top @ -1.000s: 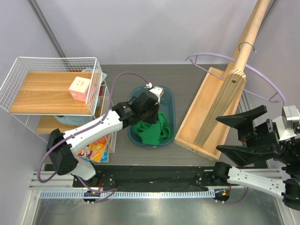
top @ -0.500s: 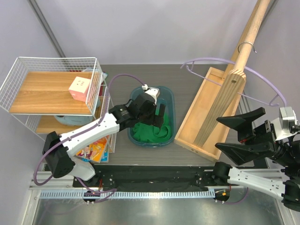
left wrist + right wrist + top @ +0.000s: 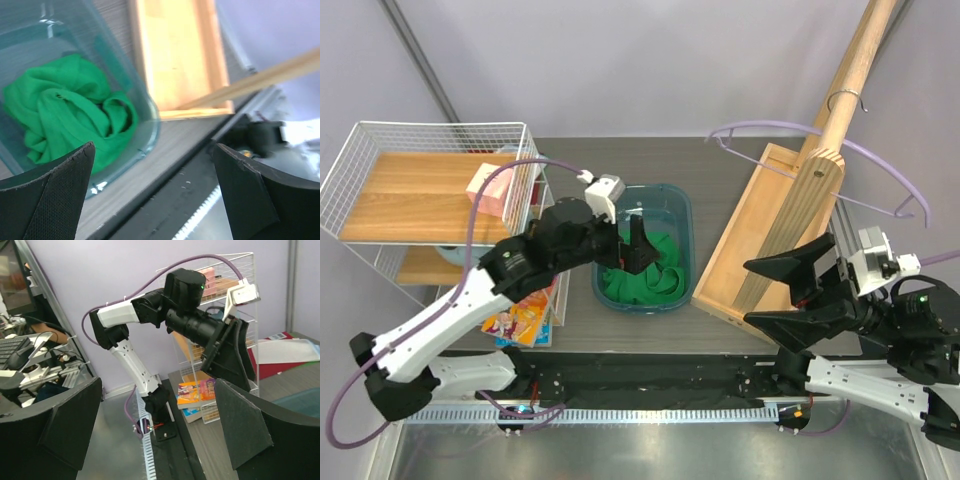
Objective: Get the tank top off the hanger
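tank top (image 3: 642,272) crumpled inside teal bin (image 3: 686,215), well apart from hanger (image 3: 760,124) on wooden pole (image 3: 850,70) | bare table strip between bin and wooden tray (image 3: 760,215) | left gripper (image 3: 634,248) over bin, jaws spread wide, empty | right gripper (image 3: 752,293) gaping, empty, by tray's near corner | hanger's middle hidden behind pole

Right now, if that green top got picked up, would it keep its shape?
Probably floppy: the tank top lies crumpled in soft folds in the bin. It looks thin and light, so it would likely dangle from wherever it's pinched.
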You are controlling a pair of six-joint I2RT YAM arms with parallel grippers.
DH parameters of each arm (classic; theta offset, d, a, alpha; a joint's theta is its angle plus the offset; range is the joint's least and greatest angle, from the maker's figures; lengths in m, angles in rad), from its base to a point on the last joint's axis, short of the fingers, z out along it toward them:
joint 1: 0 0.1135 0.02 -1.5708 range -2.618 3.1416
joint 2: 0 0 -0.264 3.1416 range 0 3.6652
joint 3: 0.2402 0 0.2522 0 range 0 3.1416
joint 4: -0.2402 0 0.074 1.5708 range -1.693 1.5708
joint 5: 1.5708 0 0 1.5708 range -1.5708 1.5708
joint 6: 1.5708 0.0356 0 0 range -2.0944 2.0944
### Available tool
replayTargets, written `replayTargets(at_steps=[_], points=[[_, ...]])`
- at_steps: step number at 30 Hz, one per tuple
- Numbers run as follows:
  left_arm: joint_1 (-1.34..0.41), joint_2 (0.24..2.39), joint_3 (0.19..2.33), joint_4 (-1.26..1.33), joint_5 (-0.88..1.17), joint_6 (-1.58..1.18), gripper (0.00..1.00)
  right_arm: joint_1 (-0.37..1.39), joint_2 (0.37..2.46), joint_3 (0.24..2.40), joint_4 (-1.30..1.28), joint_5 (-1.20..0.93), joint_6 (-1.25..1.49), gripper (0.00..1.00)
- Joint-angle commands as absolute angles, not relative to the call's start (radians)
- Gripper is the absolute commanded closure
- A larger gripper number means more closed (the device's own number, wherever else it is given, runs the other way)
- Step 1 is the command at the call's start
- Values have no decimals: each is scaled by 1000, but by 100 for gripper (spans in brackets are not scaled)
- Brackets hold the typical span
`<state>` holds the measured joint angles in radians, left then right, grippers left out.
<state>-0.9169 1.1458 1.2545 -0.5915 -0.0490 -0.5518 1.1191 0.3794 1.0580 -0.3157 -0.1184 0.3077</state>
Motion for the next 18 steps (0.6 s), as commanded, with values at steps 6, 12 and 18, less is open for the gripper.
replayTargets(at_steps=[6,12,18], points=[[-922,836,1123,-399,319,-647,0,1117,469,974,-141,-189,391,0],[-923,640,970,-325,382,-675,0,1117,488,855,-48,-177,509,0],[-923,505,778,-299,429,-692,0,1117,486,747,-63,-19,612,0]])
